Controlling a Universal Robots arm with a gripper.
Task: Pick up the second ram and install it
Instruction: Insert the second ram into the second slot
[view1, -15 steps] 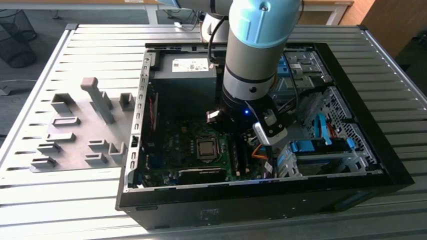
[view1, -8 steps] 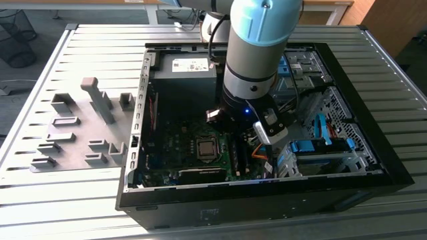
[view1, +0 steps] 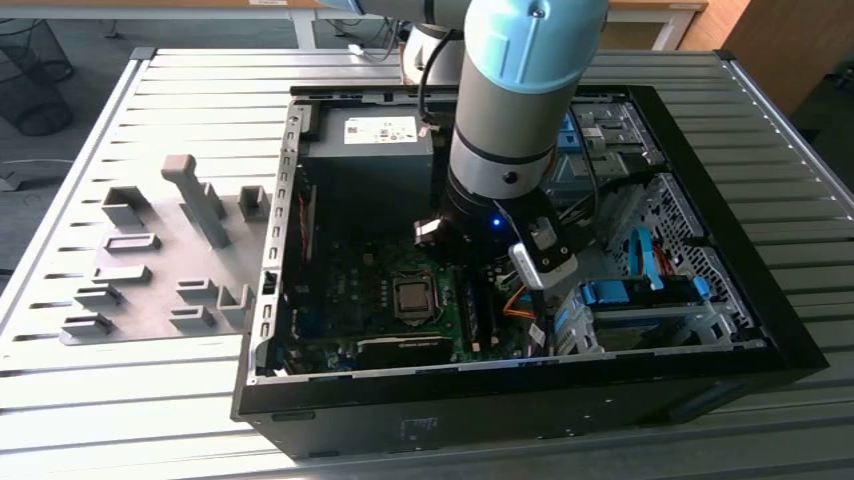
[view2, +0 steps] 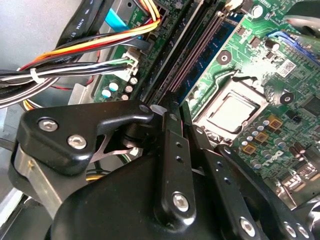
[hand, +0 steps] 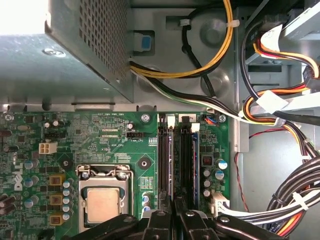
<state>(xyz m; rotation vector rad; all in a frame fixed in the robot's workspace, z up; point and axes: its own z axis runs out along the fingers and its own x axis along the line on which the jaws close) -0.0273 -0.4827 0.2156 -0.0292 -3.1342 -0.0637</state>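
arm (view1: 514, 90): reaches down into an open black computer case (view1: 747, 330) lying on a slatted metal table (view1: 147, 400).

gripper (hand: 174, 207): low over the green motherboard (hand: 105, 145), right above the long black memory slots (hand: 186, 160), beside the silver processor socket (hand: 102, 202). in both wrist views the black fingers (view2: 172, 150) stand side by side, almost touching, with a very thin gap. whether anything is pinched in that gap cannot be told.

second ram: cannot be picked out for certain. in the second wrist view, a slot (view2: 202, 45) ahead of the fingers shows a row of pins and a blue-green edge alongside; whether that is a seated strip is unclear.

cables (hand: 280, 200): black, orange, yellow and white bundles just beside the slots.

grey fixture blocks (view1: 160, 260): on the table at the exterior view's left, apart from the case.
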